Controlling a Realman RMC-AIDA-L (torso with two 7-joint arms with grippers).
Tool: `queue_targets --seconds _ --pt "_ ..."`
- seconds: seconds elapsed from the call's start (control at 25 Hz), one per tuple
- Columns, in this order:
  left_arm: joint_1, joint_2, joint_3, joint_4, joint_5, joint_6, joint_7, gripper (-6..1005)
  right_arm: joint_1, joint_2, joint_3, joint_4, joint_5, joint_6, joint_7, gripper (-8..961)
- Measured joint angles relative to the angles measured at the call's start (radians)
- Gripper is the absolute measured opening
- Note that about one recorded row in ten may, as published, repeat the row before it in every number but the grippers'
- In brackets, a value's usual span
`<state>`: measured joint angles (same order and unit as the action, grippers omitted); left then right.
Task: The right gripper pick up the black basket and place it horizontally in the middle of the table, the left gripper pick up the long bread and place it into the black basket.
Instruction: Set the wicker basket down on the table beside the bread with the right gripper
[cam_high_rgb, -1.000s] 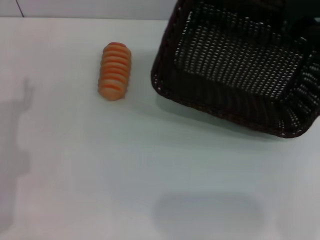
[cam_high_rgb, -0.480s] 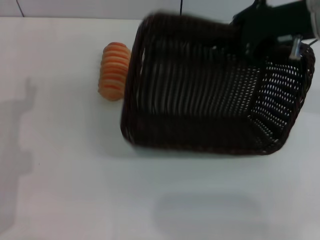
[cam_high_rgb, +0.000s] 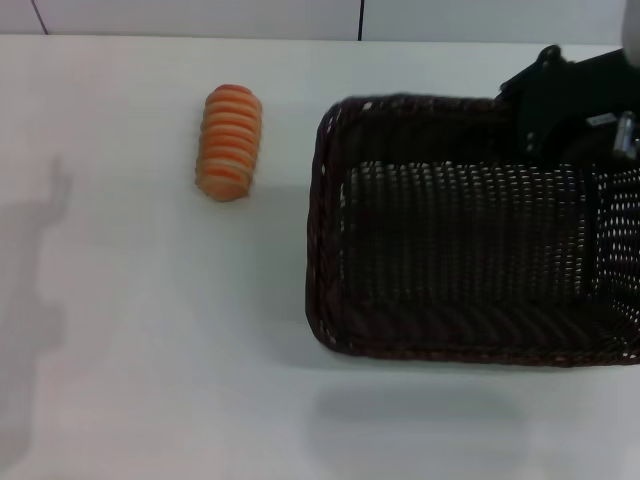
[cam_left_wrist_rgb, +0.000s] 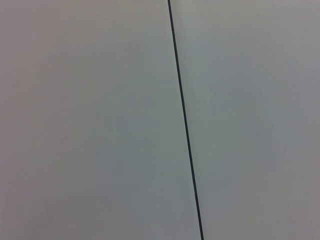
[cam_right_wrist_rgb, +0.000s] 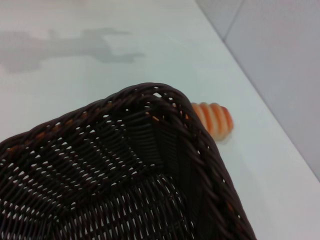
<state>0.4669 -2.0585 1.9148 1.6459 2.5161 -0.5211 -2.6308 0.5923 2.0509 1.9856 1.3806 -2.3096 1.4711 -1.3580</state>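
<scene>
Head view: black basket (cam_high_rgb: 470, 265) sits open side up on the right half of the white tabletop (cam_high_rgb: 150, 350), its long side running left to right, right end cut off by the frame edge. Right gripper (cam_high_rgb: 565, 100) is at the basket's far rim near the right end; whether its fingers are clamped on the rim or spread cannot be told. Long bread (cam_high_rgb: 229, 141) lies on the tabletop left of the basket, apart from it, pointing away from the robot. Right wrist view: basket corner (cam_right_wrist_rgb: 150, 165) close up, bread (cam_right_wrist_rgb: 214, 119) just beyond the rim. Left wrist view: only a pale surface with a thin dark line (cam_left_wrist_rgb: 184, 120); left gripper unseen.
</scene>
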Motion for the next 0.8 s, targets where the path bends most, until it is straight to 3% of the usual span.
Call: queue_targets --seconds 0.4,0.8 --pt "0.002 0.0 -0.001 0.001 0.002 -0.001 0.0 810 0.024 0.017 0.0 -0.071 -0.002 -0.064 -0.009 149" --pt "0.011 0.001 -0.001 0.002 0.003 -0.001 0.0 810 0.015 0.022 -0.065 -0.031 -0.021 -0.078 0.017 179"
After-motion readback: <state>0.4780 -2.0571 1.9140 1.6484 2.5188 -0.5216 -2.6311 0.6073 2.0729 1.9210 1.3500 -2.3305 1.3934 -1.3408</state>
